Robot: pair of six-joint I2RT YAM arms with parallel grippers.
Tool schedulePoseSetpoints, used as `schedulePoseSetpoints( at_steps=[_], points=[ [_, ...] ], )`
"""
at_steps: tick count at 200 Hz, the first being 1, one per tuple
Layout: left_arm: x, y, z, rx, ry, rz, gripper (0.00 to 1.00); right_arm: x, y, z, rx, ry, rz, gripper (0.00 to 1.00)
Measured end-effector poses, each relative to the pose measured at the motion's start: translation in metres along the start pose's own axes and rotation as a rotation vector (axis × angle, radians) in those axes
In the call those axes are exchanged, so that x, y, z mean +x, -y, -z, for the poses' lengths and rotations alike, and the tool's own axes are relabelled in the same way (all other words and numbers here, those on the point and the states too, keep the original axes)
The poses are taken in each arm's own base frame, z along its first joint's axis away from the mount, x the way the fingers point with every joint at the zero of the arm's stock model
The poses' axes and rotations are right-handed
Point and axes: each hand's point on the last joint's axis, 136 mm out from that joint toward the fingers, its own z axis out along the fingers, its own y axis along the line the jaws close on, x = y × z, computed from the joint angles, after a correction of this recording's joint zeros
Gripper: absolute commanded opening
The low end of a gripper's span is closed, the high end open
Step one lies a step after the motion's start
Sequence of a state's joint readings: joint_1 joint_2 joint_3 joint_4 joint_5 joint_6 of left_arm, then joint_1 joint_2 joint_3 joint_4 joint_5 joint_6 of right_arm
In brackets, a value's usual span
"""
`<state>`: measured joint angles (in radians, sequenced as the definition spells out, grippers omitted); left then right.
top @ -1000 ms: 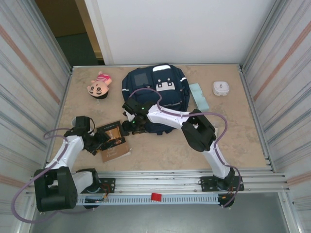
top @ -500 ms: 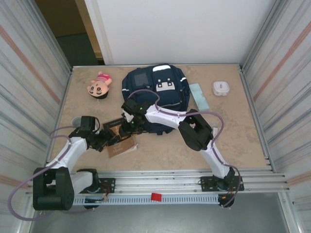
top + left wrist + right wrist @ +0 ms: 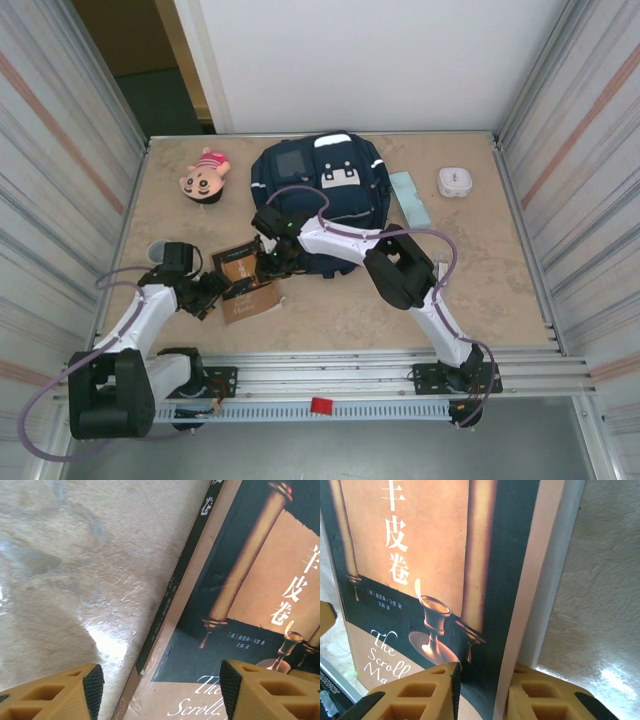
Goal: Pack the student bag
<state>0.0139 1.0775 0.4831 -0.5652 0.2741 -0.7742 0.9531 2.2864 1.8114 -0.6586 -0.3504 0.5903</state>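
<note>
The beige tabletop (image 3: 480, 270) sat between ribbed metal walls, and from above the student bag (image 3: 325, 190) lay at its far middle with the book (image 3: 248, 283) outside it, by its near left corner, so nothing looked packed. At the left wrist, the left gripper (image 3: 160, 690) stood wide, straddling the spine of the book (image 3: 250, 605) and gripping nothing. At the right wrist, the right gripper (image 3: 482, 692) had narrowed onto the edge of the book (image 3: 420, 580), so lifting and stowing it remained.

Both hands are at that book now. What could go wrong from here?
The right hand pinches the book only at its page edge, so it could bend or slip free when lifted. The left hand stands open astride the spine close by; the two could bump. The student bag looks closed from above.
</note>
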Motion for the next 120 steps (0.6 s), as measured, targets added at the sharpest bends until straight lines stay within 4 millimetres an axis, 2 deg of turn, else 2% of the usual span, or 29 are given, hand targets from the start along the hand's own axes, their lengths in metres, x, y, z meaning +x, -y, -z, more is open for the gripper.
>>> schedulePoseSetpoints(
  at_steps=[26, 34, 46, 58, 120],
  points=[
    [0.004, 0.003, -0.009, 0.014, -0.043, -0.015, 0.61, 0.000, 0.001, 0.000, -0.023, -0.008, -0.008, 0.28],
    [0.004, 0.004, -0.009, 0.015, -0.045, -0.020, 0.61, 0.000, 0.001, 0.000, -0.037, -0.011, -0.009, 0.33],
    [0.004, 0.003, -0.009, 0.015, -0.044, -0.033, 0.61, 0.000, -0.001, 0.002, -0.054, -0.009, -0.010, 0.46],
    [0.004, 0.003, -0.009, 0.014, -0.044, -0.041, 0.59, -0.001, -0.005, 0.006, -0.065, 0.004, -0.002, 0.51],
    [0.003, 0.001, -0.009, 0.008, -0.048, -0.057, 0.56, 0.000, 0.017, 0.026, 0.039, 0.029, -0.035, 0.55]
  ],
)
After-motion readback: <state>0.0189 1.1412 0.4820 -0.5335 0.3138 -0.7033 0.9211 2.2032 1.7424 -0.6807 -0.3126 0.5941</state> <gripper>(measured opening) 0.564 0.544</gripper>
